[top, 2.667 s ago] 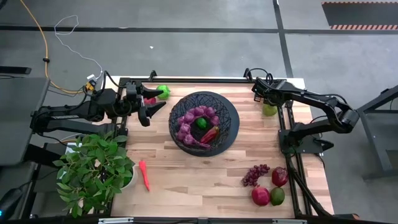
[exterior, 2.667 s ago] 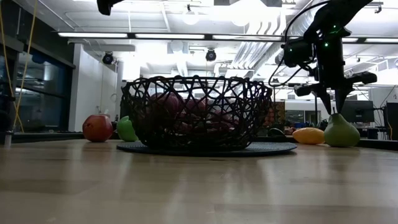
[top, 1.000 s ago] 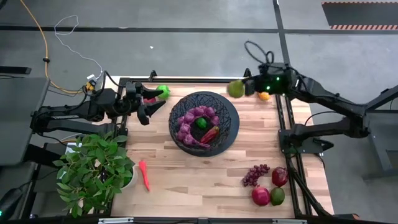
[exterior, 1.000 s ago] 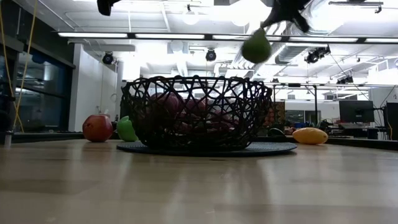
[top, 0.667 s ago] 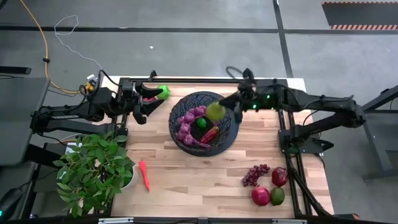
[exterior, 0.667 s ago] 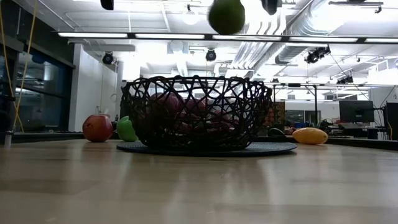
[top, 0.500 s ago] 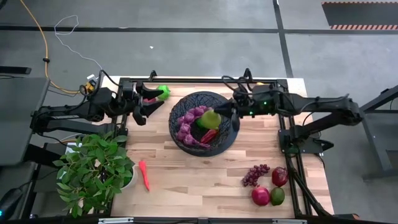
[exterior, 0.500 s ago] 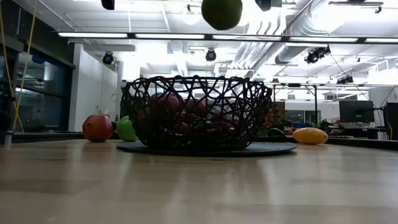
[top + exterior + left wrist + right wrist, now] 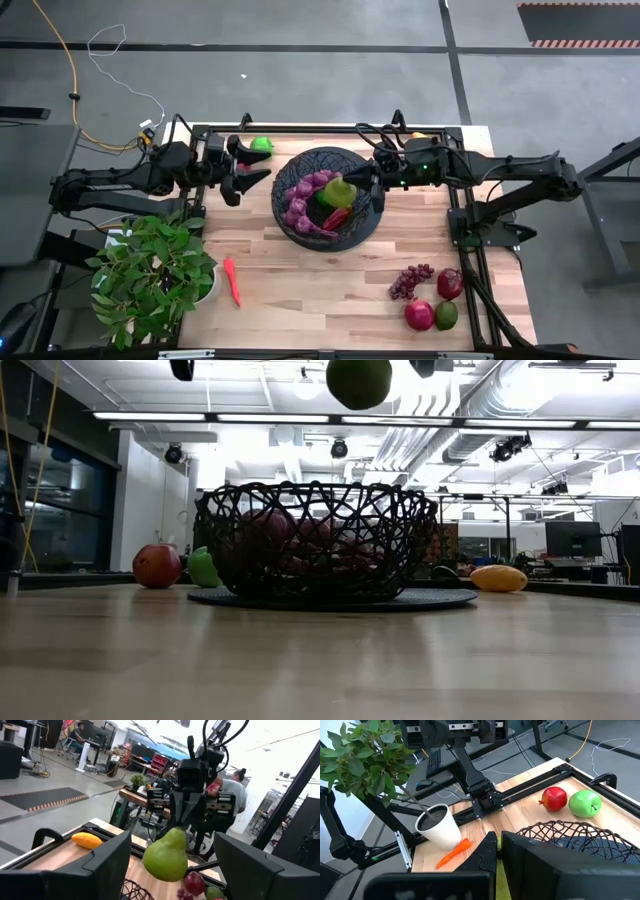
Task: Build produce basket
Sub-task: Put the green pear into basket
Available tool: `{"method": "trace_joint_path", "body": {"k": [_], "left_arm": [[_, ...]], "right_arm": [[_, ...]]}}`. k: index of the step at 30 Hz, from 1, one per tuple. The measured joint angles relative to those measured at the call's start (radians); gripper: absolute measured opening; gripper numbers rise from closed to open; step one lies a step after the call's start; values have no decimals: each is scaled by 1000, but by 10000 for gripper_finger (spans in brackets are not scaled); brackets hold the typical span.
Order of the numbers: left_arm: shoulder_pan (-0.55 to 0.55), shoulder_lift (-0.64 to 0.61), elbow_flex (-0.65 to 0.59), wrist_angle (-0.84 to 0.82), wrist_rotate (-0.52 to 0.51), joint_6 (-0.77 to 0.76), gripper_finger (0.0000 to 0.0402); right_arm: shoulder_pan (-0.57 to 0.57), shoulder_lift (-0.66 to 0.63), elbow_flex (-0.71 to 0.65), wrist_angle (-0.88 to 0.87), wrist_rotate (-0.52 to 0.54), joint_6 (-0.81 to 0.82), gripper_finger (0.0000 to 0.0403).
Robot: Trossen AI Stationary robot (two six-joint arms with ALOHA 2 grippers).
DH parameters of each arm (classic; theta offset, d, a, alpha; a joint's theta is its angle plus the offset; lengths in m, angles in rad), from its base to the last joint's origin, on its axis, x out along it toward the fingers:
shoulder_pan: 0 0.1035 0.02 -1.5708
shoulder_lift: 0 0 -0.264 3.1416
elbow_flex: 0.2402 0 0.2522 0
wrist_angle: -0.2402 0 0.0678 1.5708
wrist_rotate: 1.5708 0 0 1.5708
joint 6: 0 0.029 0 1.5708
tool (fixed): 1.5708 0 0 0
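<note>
1. The right gripper (image 9: 362,188), clamped on a green pear (image 9: 340,191), has carried it from the table's far right edge to above the basket (image 9: 371,213).
2. The left gripper (image 9: 252,176), fingers apart and empty, waits near a green apple (image 9: 261,144).
3. Wooden table (image 9: 320,280); workshop behind.
4. No readable writing.

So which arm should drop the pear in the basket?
The right one. Its pincer is shut on the pear, hanging right above the basket. The left pincer is open and empty, off to the basket's side.
</note>
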Motion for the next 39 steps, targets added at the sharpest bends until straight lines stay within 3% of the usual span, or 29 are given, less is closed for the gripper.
{"method": "trace_joint_path", "body": {"k": [10, 16, 24, 39], "left_arm": [[0, 2, 0, 13, 1, -3, 271], [0, 2, 0, 14, 5, -3, 271], [0, 2, 0, 14, 8, -3, 271], [0, 2, 0, 14, 8, -3, 271]], "right_arm": [[-25, 19, 1, -14, -4, -28, 0], [-63, 153, 1, -26, -68, -44, 0], [-60, 367, 1, -15, -71, -39, 0], [-33, 598, 2, 210, -44, 11, 0]]}}
